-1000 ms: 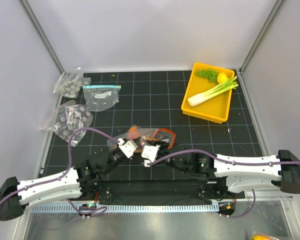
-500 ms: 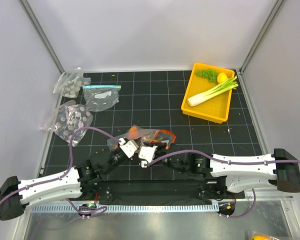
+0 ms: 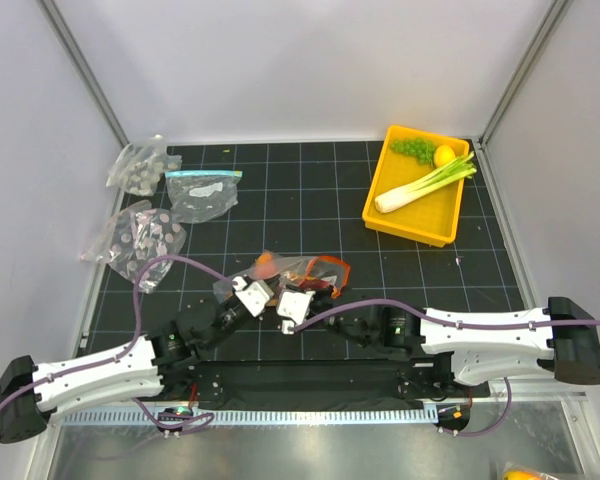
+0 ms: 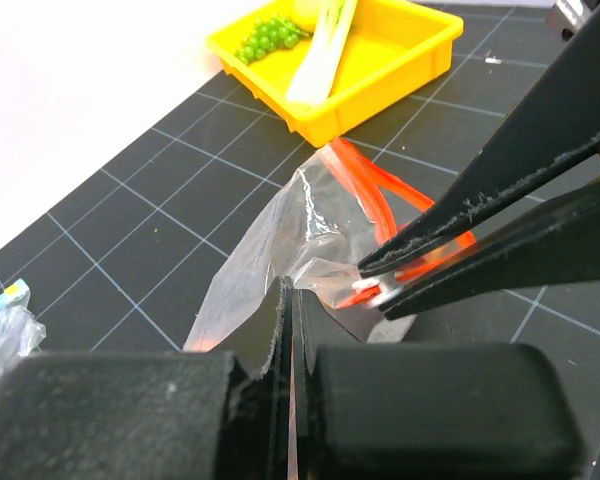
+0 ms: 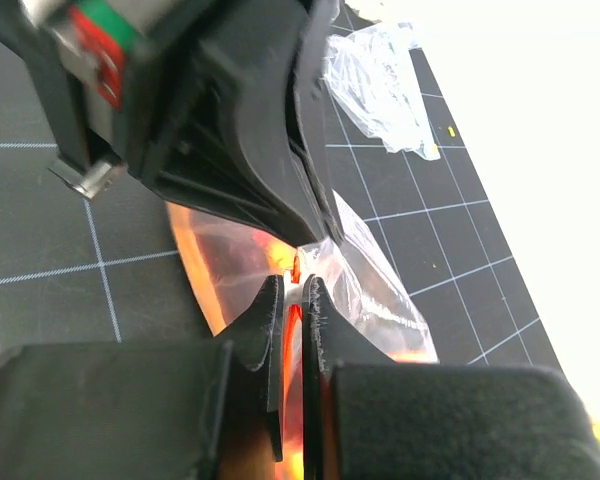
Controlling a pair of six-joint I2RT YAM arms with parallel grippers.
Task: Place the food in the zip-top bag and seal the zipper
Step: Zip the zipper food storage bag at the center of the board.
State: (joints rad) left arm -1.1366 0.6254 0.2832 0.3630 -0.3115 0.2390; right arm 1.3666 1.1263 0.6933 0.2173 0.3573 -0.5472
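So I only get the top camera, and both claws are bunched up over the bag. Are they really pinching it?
Observer: Yes for the left one. Its wrist camera shows the left gripper shut on a fold of the zip-top bag, in the clear plastic.
Operator: And the other claw?
Observer: The right wrist camera shows the right gripper shut too, with the orange-red zipper running between its fingers.
Operator: Is the bag zipped?
Observer: It doesn't look so. In the left wrist view the zipper curves in an open loop behind the right gripper's fingers.
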